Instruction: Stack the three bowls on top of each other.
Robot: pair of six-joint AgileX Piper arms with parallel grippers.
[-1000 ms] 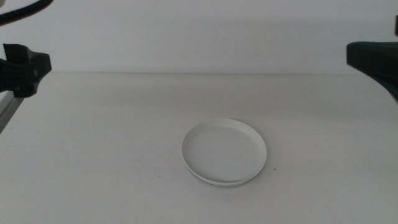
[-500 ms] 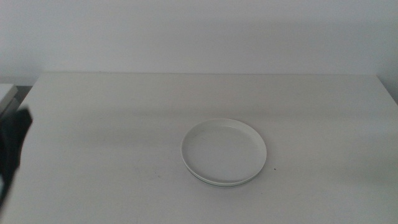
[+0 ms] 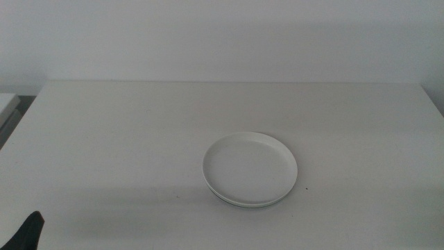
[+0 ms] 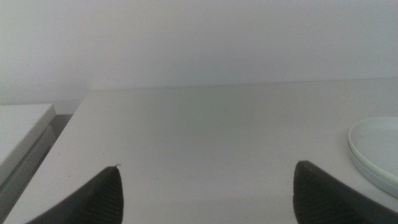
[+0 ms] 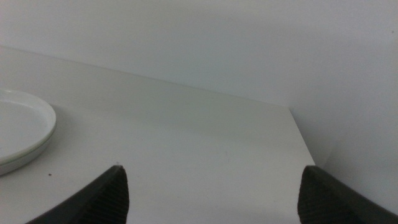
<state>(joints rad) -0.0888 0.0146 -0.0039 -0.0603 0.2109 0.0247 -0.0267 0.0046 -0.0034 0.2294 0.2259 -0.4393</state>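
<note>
The bowls stand as one stack at the table's middle. The white bowl (image 3: 250, 167) is on top, and a thin pale rim (image 3: 244, 203) of a bowl under it shows at the front edge. I cannot pick out a grey bowl. The stack also shows in the left wrist view (image 4: 378, 151) and in the right wrist view (image 5: 18, 127). My left gripper (image 4: 208, 167) is open and empty, well left of the stack; only a dark tip (image 3: 31, 232) of it shows in the middle view's bottom left corner. My right gripper (image 5: 214, 168) is open and empty, right of the stack and outside the middle view.
The white table (image 3: 125, 132) ends at a pale wall behind. Its left edge (image 3: 24, 111) borders a lower white surface (image 4: 22, 127). Its right edge (image 5: 301, 134) shows in the right wrist view.
Both arms have pulled back from the upper corners. The left one dropped down the left side to the bottom corner and the right one left the middle view. The stack has not moved.
</note>
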